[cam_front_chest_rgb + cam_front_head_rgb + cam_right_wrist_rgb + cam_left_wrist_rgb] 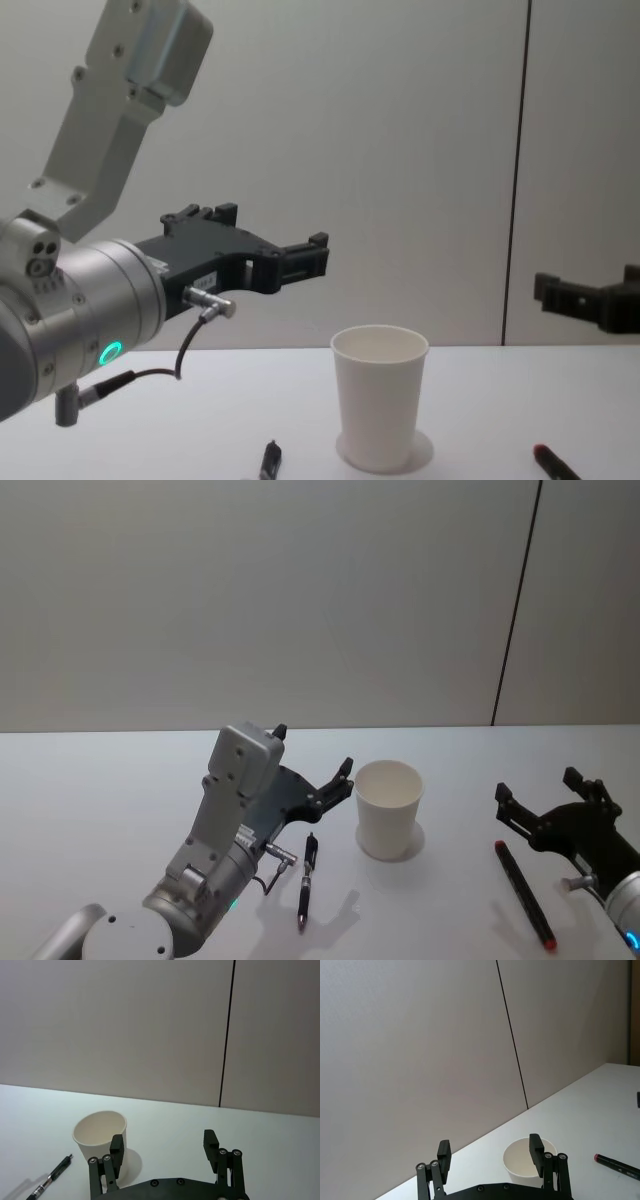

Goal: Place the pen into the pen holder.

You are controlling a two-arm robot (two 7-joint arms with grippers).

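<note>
- Left gripper (314, 750): jaws spread, empty, raised off the tabletop (100, 810). Right gripper (538, 784): the same.
- Pen (306, 882) lies flat beneath the left jaws; pen holder (389, 808) stands upright to their right.
- Judged light, stiff and slick: pinch mid-barrel, across its width.

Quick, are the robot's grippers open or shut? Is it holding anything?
Left gripper: open, holding nothing.
Right gripper: open, holding nothing.

The white paper cup (389, 810) stands upright and empty on the desk (100, 800). A thin black pen (307, 880) lies flat just to its left. A thicker black pen with a red end (523, 893) lies flat farther off on its right.
</note>
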